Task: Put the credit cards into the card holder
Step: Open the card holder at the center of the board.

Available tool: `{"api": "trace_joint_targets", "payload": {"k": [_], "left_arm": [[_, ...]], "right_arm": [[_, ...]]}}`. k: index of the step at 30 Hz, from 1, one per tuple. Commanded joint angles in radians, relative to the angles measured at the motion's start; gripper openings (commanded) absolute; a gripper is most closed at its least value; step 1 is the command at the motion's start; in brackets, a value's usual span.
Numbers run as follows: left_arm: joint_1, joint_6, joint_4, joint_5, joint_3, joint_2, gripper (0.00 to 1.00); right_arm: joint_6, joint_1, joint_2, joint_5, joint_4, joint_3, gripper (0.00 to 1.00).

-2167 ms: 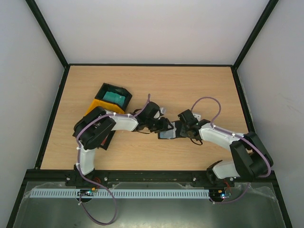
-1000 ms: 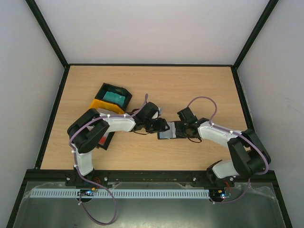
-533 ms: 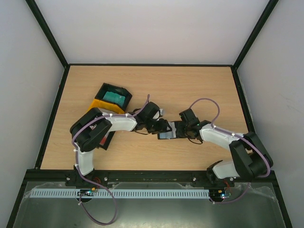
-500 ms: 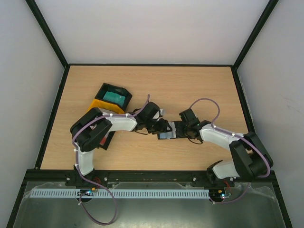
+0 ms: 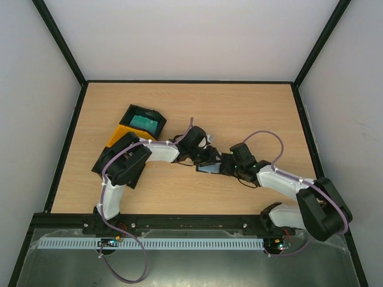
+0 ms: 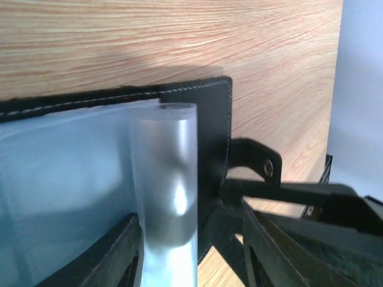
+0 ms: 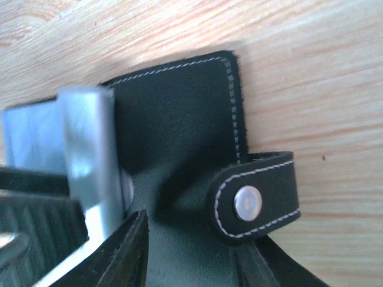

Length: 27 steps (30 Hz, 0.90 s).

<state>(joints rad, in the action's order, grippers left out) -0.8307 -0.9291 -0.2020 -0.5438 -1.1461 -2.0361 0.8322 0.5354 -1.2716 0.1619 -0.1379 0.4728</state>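
As both arms have crowded tighter at mid-frame, right arm now lower and flatter, left pincer (image 5: 205,159) and right pincer (image 5: 227,167) straddle opposite edges of card holder (image 5: 210,169), open on desk (image 5: 251,107). Jaws part-spread; true pinch cannot tell. Frosted sleeve (image 6: 164,173) bulges, strap (image 7: 254,197) loose. No card in hand: loading not begun. Teal card (image 5: 143,122) waits in black tray (image 5: 133,111), upper left, beside yellow tray (image 5: 117,135); left elbow overhangs.

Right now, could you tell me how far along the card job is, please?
Done: the card holder lies unclasped, its strap loose and clear sleeves showing. In hand: the left fingers and right fingers straddle its edges. Remaining: a teal card sits in the black tray; no card is visibly inserted.
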Motion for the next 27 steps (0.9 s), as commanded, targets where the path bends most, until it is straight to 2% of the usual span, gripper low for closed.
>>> {"api": "trace_joint_targets", "payload": {"k": [1,7,15,27], "left_arm": [[-0.001,-0.086,-0.088,-0.025,-0.017,-0.033,0.46],[-0.001,-0.111,-0.132,-0.060,-0.023,-0.036,0.47],[-0.005,-0.141,-0.202,-0.107,-0.017,-0.032,0.51],[-0.023,-0.180,-0.239,-0.142,-0.050,-0.073,0.54]], "right_arm": [[0.081,0.012,0.095,0.001,0.021,-0.044,0.34],[0.117,0.012,0.166,-0.105,-0.061,-0.044,0.33],[0.123,0.011,0.282,-0.121,-0.096,-0.043,0.34],[0.174,0.012,0.435,-0.257,-0.216,-0.021,0.34]]}}
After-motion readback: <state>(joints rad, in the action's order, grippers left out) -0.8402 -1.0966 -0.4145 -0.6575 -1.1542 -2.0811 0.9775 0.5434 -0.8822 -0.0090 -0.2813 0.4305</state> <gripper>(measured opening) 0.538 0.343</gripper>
